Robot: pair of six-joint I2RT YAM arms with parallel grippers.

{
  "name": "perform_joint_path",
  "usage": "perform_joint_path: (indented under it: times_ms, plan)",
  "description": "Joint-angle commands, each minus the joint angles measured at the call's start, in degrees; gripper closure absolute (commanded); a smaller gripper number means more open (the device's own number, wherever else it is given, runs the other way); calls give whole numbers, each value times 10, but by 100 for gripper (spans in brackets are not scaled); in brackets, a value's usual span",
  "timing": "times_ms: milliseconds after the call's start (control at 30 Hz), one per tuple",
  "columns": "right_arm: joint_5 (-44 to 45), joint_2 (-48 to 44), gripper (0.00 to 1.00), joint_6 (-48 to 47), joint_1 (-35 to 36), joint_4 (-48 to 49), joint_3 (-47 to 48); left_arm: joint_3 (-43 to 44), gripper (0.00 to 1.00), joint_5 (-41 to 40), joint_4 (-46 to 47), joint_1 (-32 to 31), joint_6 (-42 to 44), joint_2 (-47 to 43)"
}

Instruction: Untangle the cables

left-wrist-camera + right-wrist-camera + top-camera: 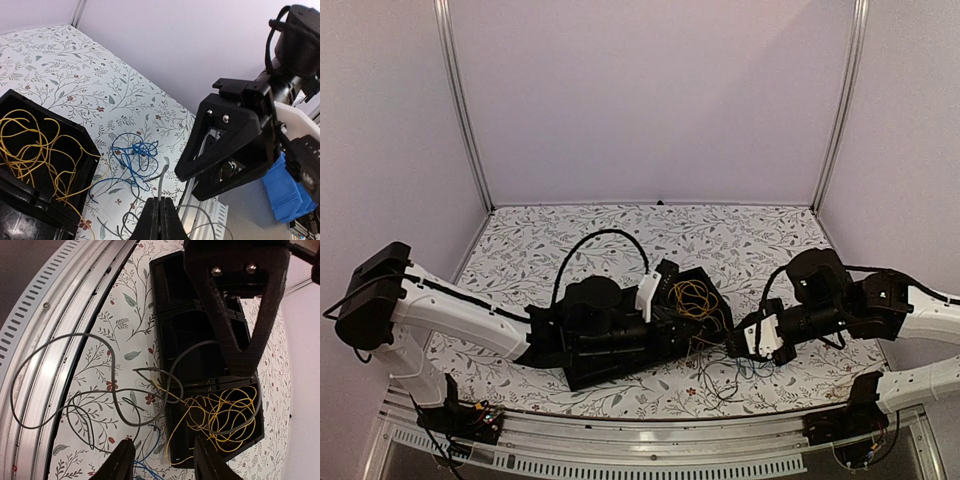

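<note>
My left pincer (160, 220) is shut tight, pinching one thin grey cable (163, 176) that rises from between its tips, just beside the black tray (85, 172). My right pincer (165, 462) is part open, fingers apart, gripping nothing, hovering just beside the same tray. Yellow cables (30, 145) lie coiled inside the tray's end compartment. Blue cables (136, 152) sit tangled on the floral desk (75, 65) just beside the tray. The grey cable trails in loops over the desk near the tray.
</note>
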Motion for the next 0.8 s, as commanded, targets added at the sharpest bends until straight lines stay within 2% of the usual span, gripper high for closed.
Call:
perform_joint_path:
  times_ms: [0,267,533,667,700,767]
  plan:
    - [-20,8,47,26,-5,31,-52,-7,100,-42,-20,-2,-5,-61]
    - [-15,79,35,-24,-15,90,-112,-25,100,-120,-84,-13,-6,-142]
    - [3,194,36,-34,-67,123,-113,-44,100,-157,-124,-26,-10,-207]
    - [-7,234,44,-18,-93,132,-97,-51,100,-164,-133,-31,-8,-228]
    - [-3,247,57,-11,-97,135,-92,-57,100,-163,-134,-33,-10,-237]
    - [9,260,70,-10,-101,136,-92,-57,100,-163,-139,-35,-13,-248]
